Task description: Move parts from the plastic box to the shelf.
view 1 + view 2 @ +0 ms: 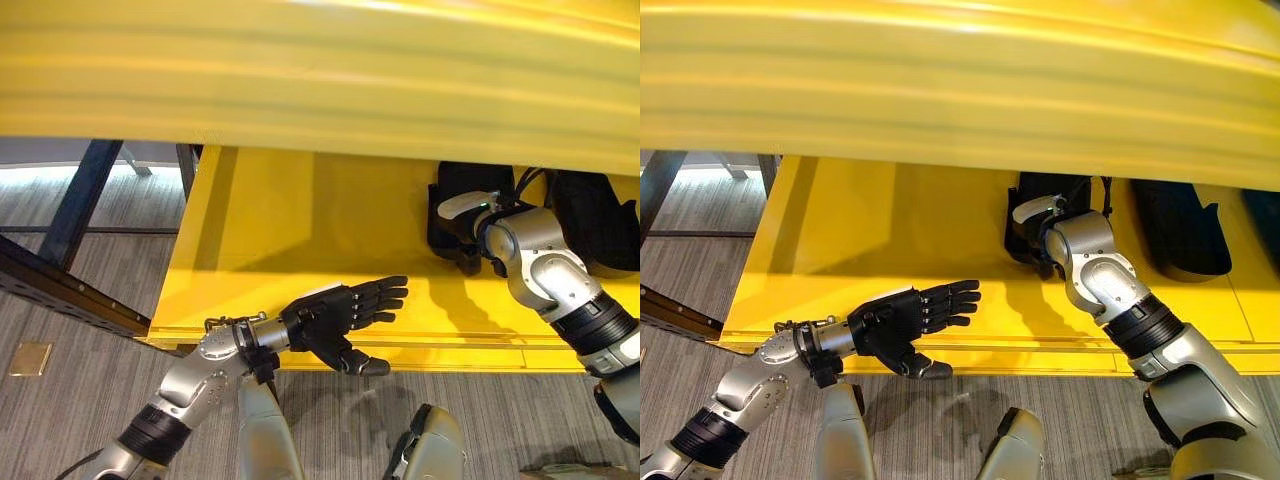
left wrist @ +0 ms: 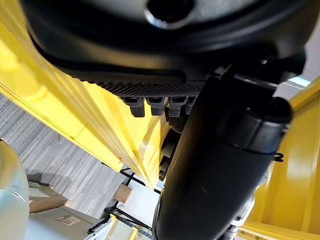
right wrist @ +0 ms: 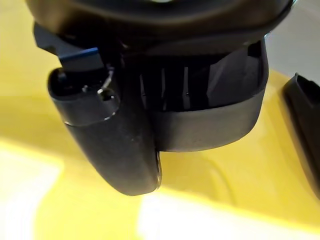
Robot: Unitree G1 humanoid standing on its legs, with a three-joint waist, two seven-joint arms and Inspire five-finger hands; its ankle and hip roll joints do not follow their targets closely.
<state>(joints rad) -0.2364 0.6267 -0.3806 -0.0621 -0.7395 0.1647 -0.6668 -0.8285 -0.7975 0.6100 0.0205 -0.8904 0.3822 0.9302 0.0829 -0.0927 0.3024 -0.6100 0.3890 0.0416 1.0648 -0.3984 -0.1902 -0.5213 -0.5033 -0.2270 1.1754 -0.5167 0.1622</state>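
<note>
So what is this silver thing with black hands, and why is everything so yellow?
It is a robot with two arms. The two wide pictures come from cameras in its head, looking down at a yellow metal shelf. The two close pictures come from cameras on its wrists.

Its left hand hovers flat and open at the shelf's front edge, holding nothing. Its right hand reaches deeper in and grips a dark curved plastic part against the shelf. A second dark plastic part already lies on the shelf beside it.

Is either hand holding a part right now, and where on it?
Right hand grips a black moulded plastic part by its curved rim on the yellow shelf; left hand open, empty.
</note>
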